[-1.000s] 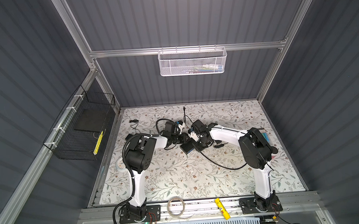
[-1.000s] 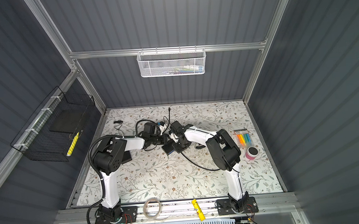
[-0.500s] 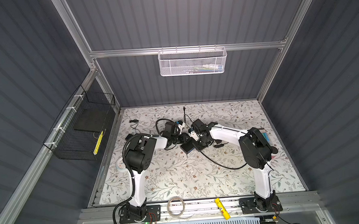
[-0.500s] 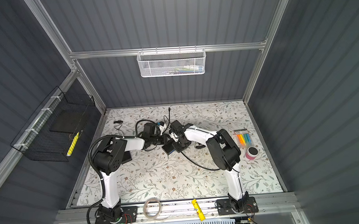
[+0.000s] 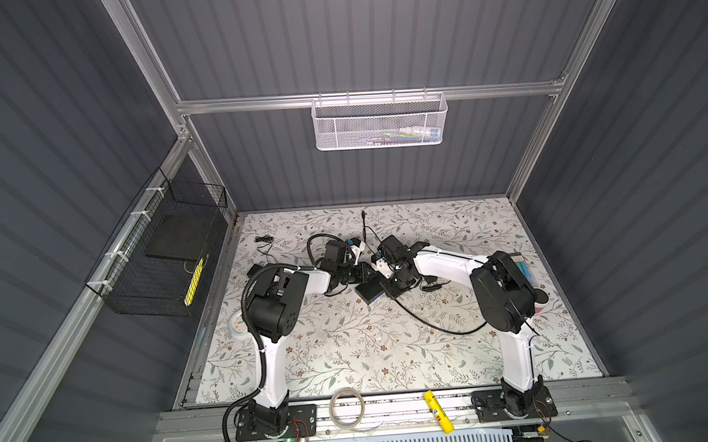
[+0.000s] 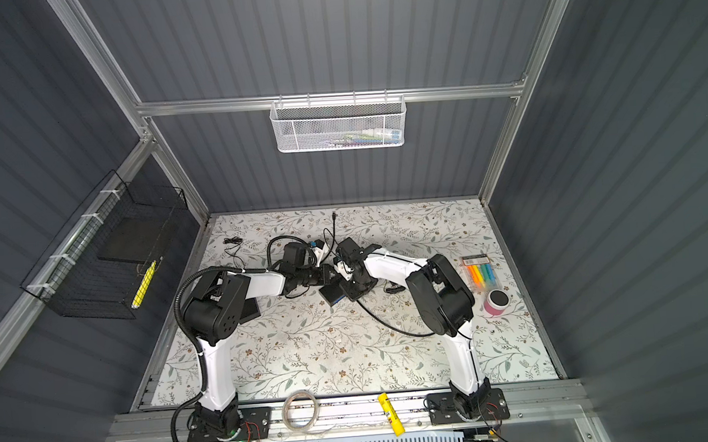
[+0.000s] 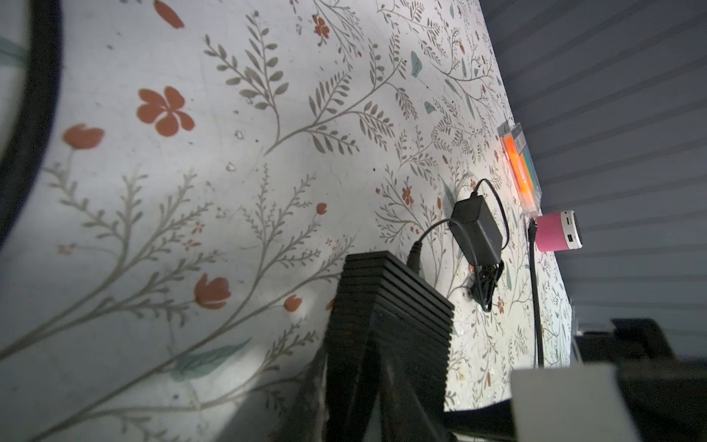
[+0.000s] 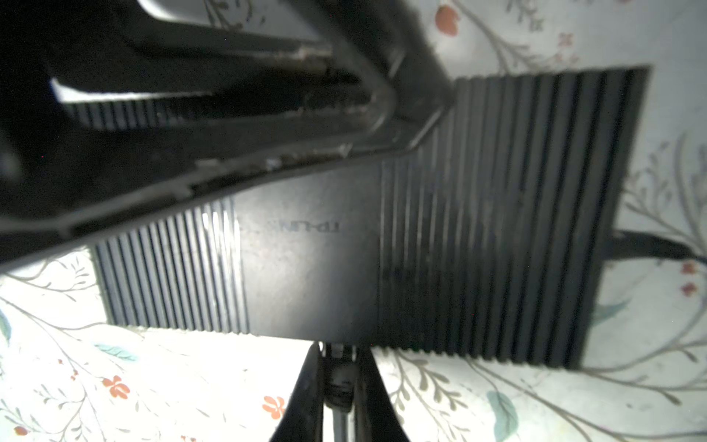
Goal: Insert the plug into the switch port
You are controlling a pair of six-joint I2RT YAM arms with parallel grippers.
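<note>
The switch (image 5: 372, 291) (image 6: 333, 294) is a black ribbed box lying mid-table in both top views. My left gripper (image 5: 363, 273) (image 7: 355, 382) is shut on one end of the switch (image 7: 390, 306), one finger above it and one below. Facing it, my right gripper (image 5: 391, 288) (image 8: 338, 352) is shut on the plug (image 8: 338, 382), a small dark connector whose cable runs back between the fingers. The plug's clear tip touches the long side face of the switch (image 8: 459, 248). The port itself is hidden. One of the left gripper's fingers (image 8: 267, 95) lies across the switch's top.
A black power adapter (image 7: 478, 229) with its cord lies just beyond the switch. The plug's black cable (image 5: 432, 324) loops toward the right arm. A marker pack (image 6: 482, 274) and a pink speaker (image 6: 496, 302) sit at the right. A tape roll (image 5: 346, 407) and yellow tube (image 5: 437, 417) rest on the front rail.
</note>
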